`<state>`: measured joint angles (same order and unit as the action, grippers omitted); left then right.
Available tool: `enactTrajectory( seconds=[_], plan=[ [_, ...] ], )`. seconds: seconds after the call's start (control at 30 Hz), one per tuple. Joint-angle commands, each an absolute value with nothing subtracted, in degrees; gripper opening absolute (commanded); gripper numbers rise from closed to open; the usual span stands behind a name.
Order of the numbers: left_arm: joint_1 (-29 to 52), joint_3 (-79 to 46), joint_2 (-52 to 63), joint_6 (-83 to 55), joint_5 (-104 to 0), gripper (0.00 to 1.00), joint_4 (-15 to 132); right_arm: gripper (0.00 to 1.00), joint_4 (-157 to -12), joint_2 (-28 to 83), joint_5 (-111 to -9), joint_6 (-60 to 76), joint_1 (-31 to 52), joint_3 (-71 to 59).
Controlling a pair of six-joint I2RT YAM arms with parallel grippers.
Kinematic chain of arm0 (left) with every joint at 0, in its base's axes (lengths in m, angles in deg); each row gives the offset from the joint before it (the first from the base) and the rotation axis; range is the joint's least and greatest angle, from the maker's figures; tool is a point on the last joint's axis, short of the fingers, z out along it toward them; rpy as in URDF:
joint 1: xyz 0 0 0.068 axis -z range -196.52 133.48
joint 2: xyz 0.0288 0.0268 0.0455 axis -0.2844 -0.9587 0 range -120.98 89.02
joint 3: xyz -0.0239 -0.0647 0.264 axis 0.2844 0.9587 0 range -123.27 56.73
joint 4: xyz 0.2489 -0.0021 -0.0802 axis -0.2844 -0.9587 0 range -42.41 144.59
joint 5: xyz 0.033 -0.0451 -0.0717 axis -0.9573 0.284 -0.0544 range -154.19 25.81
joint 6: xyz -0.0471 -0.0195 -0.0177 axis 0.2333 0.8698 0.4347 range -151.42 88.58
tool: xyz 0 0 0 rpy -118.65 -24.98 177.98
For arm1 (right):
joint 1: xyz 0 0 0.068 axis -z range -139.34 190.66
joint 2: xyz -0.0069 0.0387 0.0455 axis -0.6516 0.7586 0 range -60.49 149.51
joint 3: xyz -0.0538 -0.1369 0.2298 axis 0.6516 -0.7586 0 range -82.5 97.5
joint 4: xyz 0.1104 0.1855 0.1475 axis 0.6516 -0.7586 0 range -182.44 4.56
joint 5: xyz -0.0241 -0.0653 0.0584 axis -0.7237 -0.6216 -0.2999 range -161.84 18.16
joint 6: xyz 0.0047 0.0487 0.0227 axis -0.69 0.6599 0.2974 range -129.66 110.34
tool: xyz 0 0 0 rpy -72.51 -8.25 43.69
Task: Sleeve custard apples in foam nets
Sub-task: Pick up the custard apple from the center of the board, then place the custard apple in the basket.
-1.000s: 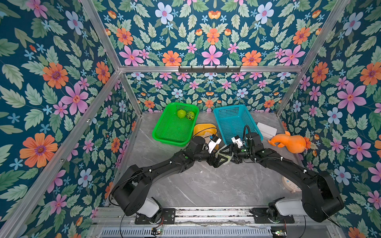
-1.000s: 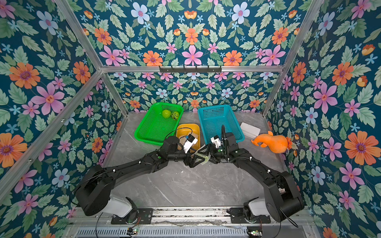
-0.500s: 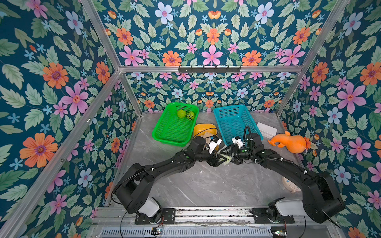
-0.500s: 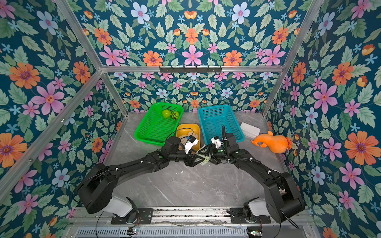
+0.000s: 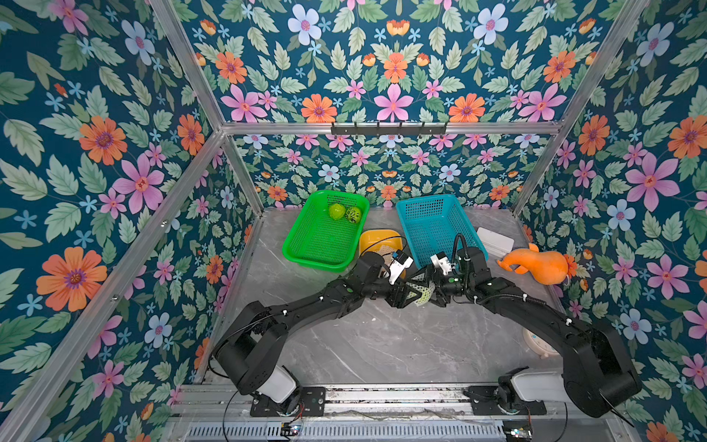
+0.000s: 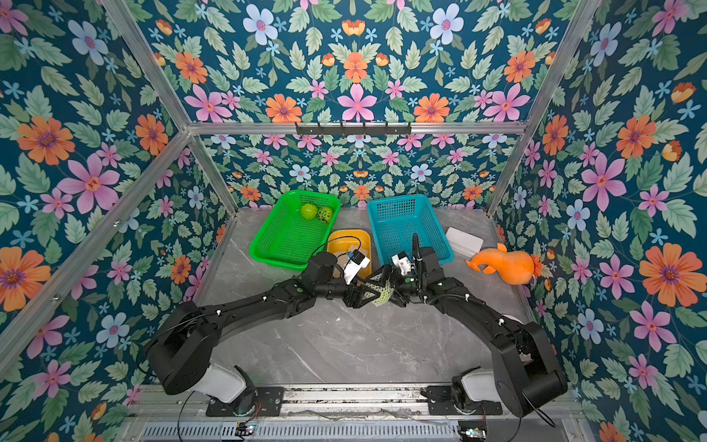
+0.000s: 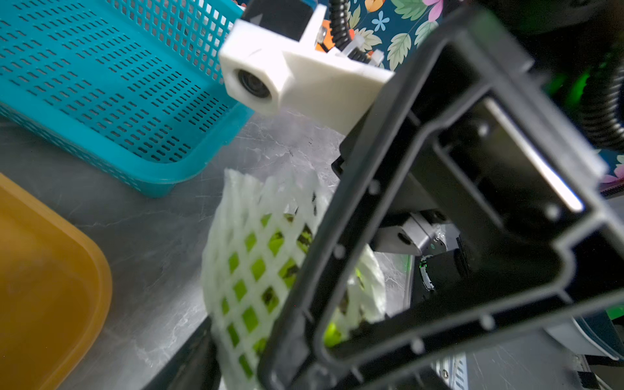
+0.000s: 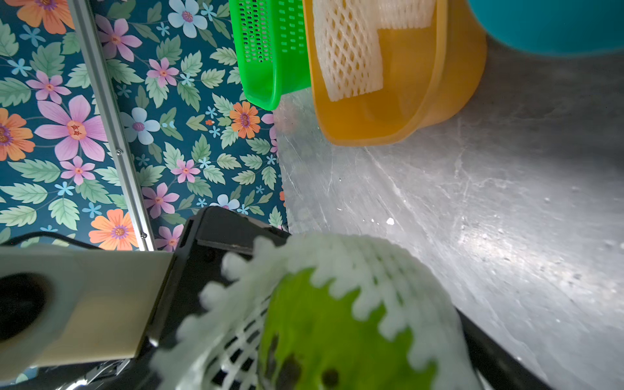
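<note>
Staying put, the left end effector (image 5: 415,287) grips the foam net (image 7: 256,256) over the custard apple (image 8: 324,331); right end effector (image 5: 437,292) unclear.

Three custard apples (image 5: 336,211) (one netted), three foam nets (image 8: 347,50), two baskets (image 5: 317,245), one bowl (image 5: 378,232), one gourd (image 5: 543,266).

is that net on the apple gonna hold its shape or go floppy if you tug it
The net is probably soft and stretchy: its diamonds spread wide over the apple. Likely floppy when empty, as the spare nets lie flat in the bowl.
</note>
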<state>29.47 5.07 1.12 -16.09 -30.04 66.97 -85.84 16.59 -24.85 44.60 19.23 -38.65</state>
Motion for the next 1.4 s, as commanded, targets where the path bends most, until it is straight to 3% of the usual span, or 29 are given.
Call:
enactTrajectory(
  seconds=[0.0,0.2,0.63,0.97,1.37],
  plan=[
    [29.47,4.78,1.37,-15.94,-29.96,0.63,66.9,0.99,-85.42,15.98,-24.55,44.68,19.28,-38.43],
    [29.47,4.46,1.85,-15.66,-30.81,0.63,66.83,0.99,-91.19,15.37,-25.35,42.2,21.24,-38.57],
    [29.27,-3.6,-3.08,-18.52,-33.25,0.63,61.89,0.99,-102.48,3.16,-25.02,36.9,36.9,-38.16],
    [28.6,-29.3,-19.61,-19.32,-39.25,0.62,54.12,0.99,-114.34,-1.0,-39.74,26.79,37.94,-33.1],
    [27.89,-59.53,-44.73,-17.71,-46.43,0.6,41.43,0.99,-115.45,-4.51,-45.89,24.53,38.02,-35.82]
  ],
)
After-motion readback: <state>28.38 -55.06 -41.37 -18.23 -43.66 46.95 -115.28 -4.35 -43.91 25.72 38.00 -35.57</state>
